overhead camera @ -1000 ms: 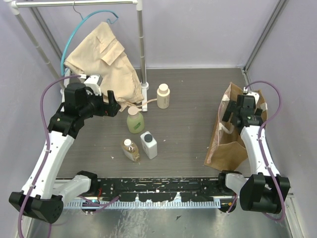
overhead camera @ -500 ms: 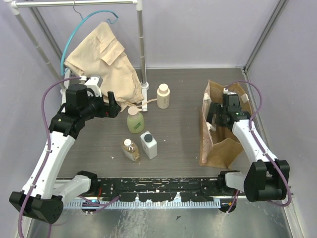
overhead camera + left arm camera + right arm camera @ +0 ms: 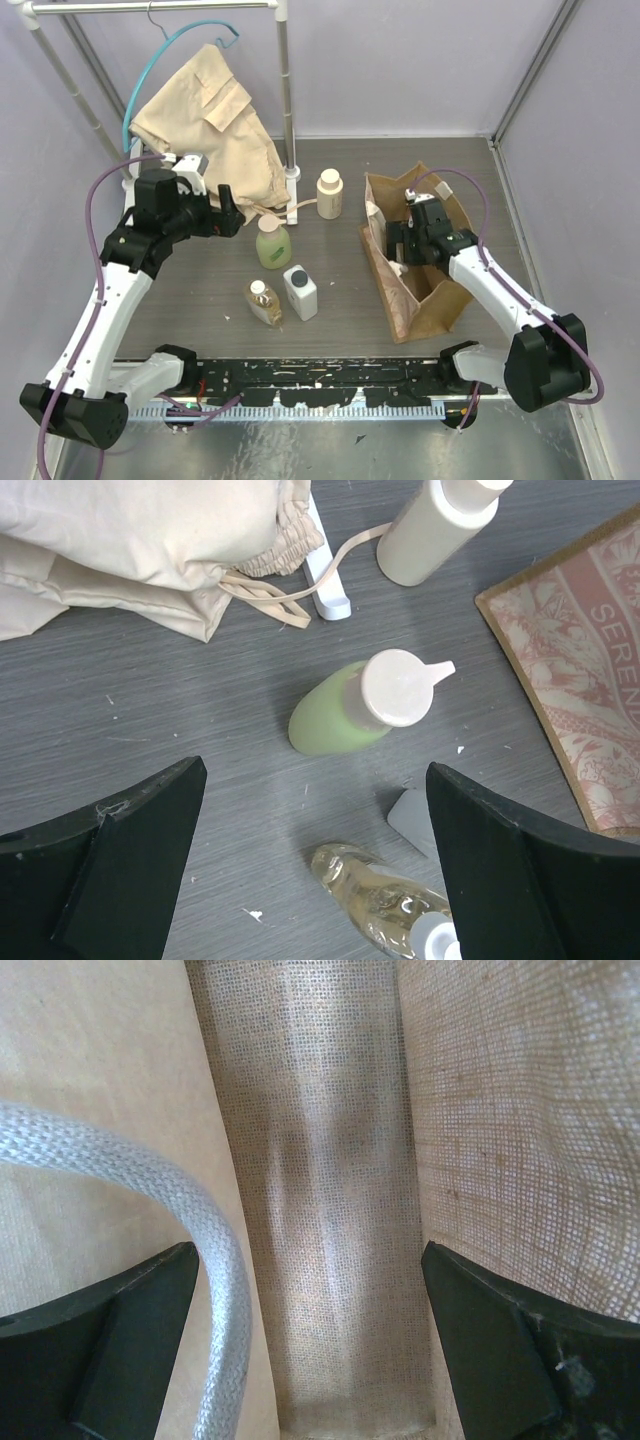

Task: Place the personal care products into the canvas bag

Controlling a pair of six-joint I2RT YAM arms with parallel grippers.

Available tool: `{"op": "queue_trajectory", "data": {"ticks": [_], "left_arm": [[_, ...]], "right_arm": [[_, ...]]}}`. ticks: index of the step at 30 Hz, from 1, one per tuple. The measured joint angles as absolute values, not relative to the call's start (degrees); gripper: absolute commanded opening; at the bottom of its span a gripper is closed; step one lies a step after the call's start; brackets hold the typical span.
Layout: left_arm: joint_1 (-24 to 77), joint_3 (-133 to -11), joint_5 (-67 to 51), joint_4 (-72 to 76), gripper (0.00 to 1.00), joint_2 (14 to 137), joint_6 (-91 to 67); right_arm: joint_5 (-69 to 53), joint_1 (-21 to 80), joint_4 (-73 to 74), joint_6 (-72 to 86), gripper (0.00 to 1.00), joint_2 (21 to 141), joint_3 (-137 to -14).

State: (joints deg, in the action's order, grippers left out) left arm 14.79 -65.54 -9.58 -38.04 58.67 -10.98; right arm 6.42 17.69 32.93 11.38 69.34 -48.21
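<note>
Top view, one second apart: the canvas bag [image 3: 428, 305] had travelled from the table's right edge to just right of centre, carried along by the right gripper [image 3: 402, 243]. Its mouth now stood near the four bottles rather than well apart from them – in my judgement a setting-up step, with no bottle yet inside. The right wrist view showed that gripper's jaws spread within the bag, woven cloth between them and a pale handle [image 3: 150, 1175] curling past the left finger; nothing was pinched.

The left gripper [image 3: 228, 212] had scarcely moved. Its jaws stood wide and empty above the green-yellow bottle [image 3: 335, 715], the likely first pick.

Also in view: the cream bottle [image 3: 329, 195] by the rack foot [image 3: 327, 590], the amber bottle [image 3: 265, 303] touching or just beside the white rectangular bottle [image 3: 300, 292], and the beige garment [image 3: 210, 120] on its hanger. Its drawstring [image 3: 285, 588] lay near the green-yellow bottle – a possible snag for my left fingers.
</note>
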Motion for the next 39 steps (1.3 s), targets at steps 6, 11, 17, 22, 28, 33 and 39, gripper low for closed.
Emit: {"op": "queue_trajectory", "data": {"ticks": [6, 11, 17, 22, 28, 33, 39], "left_arm": [[14.8, -65.5, -9.6, -38.0, 0.98, 60.2, -11.0], [14.8, -65.5, -9.6, -38.0, 0.98, 60.4, -11.0], [14.8, -65.5, -9.3, -38.0, 0.98, 59.8, -11.0], [14.8, -64.7, -8.0, -38.0, 0.98, 57.8, -11.0], [14.8, -63.4, -6.9, -39.1, 0.98, 57.3, -11.2], [14.8, -62.9, -6.9, -39.7, 0.98, 56.9, -11.6], [14.8, -60.2, -6.8, -40.5, 0.98, 55.5, -11.8]], "right_arm": [[6.0, 21.9, 33.6, 12.0, 1.00, 69.0, -48.2], [8.2, 22.8, 37.4, 11.9, 1.00, 66.0, -49.9], [11.5, 22.8, 43.3, 10.6, 1.00, 62.3, -62.1], [11.8, 22.8, 46.3, 8.3, 1.00, 61.7, -71.8], [7.5, 22.8, 49.2, 6.1, 1.00, 69.2, -84.2], [2.1, 22.8, 47.8, 4.1, 1.00, 80.8, -97.7], [-2.5, 23.5, 42.0, 1.2, 1.00, 92.7, -103.6]]}}
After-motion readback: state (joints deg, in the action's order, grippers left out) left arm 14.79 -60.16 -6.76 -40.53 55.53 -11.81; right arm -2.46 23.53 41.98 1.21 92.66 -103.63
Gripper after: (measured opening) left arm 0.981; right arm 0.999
